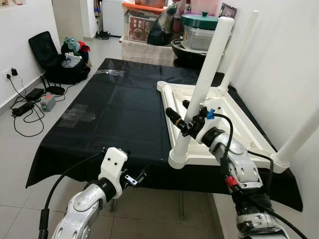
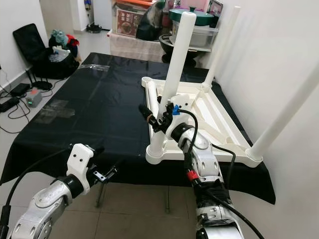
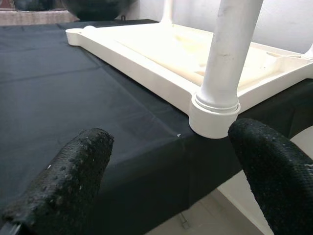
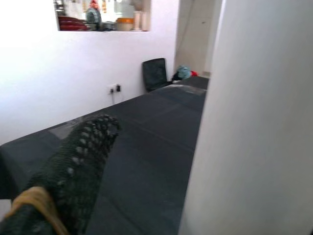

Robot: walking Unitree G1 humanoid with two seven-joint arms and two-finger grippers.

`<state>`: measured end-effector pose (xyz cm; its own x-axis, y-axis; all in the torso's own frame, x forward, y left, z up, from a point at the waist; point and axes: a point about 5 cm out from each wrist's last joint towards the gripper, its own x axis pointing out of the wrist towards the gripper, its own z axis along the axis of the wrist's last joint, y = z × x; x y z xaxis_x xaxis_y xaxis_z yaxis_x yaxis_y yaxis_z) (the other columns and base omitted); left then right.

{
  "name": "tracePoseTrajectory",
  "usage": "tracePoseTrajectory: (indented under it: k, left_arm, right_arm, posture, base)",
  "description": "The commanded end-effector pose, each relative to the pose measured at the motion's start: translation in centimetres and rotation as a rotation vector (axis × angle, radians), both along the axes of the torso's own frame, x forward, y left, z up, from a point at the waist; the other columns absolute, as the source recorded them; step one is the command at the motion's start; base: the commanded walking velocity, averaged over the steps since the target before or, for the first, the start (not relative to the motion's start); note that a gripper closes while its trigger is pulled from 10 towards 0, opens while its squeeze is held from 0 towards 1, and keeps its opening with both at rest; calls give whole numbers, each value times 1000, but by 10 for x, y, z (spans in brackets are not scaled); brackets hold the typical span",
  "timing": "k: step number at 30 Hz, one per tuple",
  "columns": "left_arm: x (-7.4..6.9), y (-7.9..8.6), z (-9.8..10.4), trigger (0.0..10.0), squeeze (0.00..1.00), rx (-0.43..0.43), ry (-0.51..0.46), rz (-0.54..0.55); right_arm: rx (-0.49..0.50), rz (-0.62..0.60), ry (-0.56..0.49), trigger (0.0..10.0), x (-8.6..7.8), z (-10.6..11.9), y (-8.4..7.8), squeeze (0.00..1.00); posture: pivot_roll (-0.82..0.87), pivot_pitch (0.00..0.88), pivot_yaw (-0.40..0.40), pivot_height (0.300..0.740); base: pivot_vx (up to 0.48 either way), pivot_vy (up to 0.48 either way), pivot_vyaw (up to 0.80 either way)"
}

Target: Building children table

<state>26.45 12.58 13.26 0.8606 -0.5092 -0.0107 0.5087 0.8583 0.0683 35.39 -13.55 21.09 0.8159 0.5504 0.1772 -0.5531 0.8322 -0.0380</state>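
Three legs upright in tabletop (image 1: 234,117) | right pincer (image 1: 185,121) open at near leg (image 1: 203,84) | left pincer (image 3: 171,166) spread

Pretty lived-in room: white walls (image 1: 279,55), grey tiled floor (image 1: 15,164), a black chair (image 1: 42,47) piled with clothes, cables by the wall socket (image 1: 7,74), storage boxes (image 1: 142,22) stacked at the back

A cream-white table top (image 1: 234,124) and white leg (image 1: 204,79) on black cloth (image 1: 114,114).

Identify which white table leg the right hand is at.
The near-left corner leg, closest to the camera; the right hand is against its lower part, while the other upright legs stand untouched.
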Motion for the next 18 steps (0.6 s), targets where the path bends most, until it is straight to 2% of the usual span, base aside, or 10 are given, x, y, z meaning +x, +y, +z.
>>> tracePoseTrajectory:
  k: [1, 2, 5, 9, 14, 18]
  left_arm:
    - [1, -3, -1, 10000, 0, -1, 4, -11]
    - [1, -4, -1, 10000, 0, -1, 4, -16]
    - [1, -5, -2, 10000, 0, -2, 6, -21]
    - [2, -6, -2, 10000, 0, 0, 6, -24]
    - [3, -4, 0, 10000, 0, 1, -1, -12]
    - [3, -3, 0, 10000, 0, 2, -2, -10]
  right_arm:
    - [-12, -12, -18, 10000, 0, 2, -4, 1000]
    - [-31, -23, -22, 10000, 0, 2, -10, 0]
    - [-50, 20, -22, 10000, -1, 0, -15, 0]
    - [-83, 67, -3, 10000, 5, -4, -21, 0]
    - [-90, 128, 33, 10000, 20, -6, -18, 0]
    - [-93, 145, 38, 10000, 22, -7, -16, 0]
  posture:
    - [147, 0, -131, 740]
    - [142, 0, -130, 740]
    - [136, 0, -125, 740]
    - [160, 0, -140, 740]
    - [177, 0, -156, 740]
    - [177, 0, -156, 740]
  base:
    - [0, 0, 0]
    - [0, 0, 0]
    - [0, 0, 0]
    - [0, 0, 0]
    - [0, 0, 0]
    - [0, 0, 0]
